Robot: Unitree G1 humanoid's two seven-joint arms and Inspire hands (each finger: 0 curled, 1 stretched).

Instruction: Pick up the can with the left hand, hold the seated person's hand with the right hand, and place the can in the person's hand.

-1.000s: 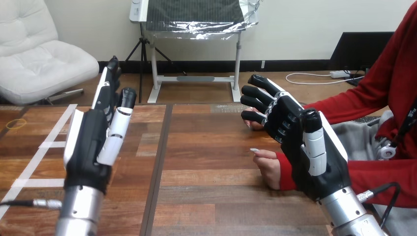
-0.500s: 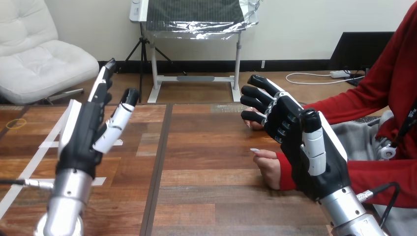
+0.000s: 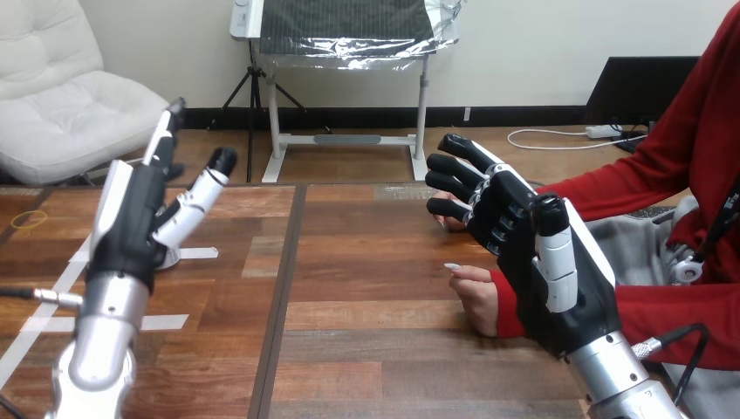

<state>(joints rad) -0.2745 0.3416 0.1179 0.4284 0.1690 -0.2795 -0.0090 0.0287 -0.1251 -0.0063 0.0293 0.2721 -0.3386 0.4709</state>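
Left robot hand [image 3: 131, 223] raised over the left part of the worktop [image 3: 375, 332], palm turned inward, fingers straight and thumb spread away from them: open and holding nothing. Just below its thumb a pale rounded edge [image 3: 167, 258] rests on the wood beside a strip of white tape [image 3: 199, 253]. This may be the base of the can, most of it hidden behind the palm, but it cannot be told for certain. Right robot hand [image 3: 524, 253] stands at the right, fingers relaxed and fanned toward the far side, likewise open. The person's hand [image 3: 476, 297] lies on the worktop just beside its wrist, and no finger or thumb is seen curled round it. As a judgement, a drinks can is light and stiff along its axis, but its wall is thin and dents under a hard squeeze. Its smooth skin is likely to slip against hard fingers. The sound grasp is round the middle of the body, thumb opposite the fingers, with moderate force and the bottom left free to settle into the person's palm.
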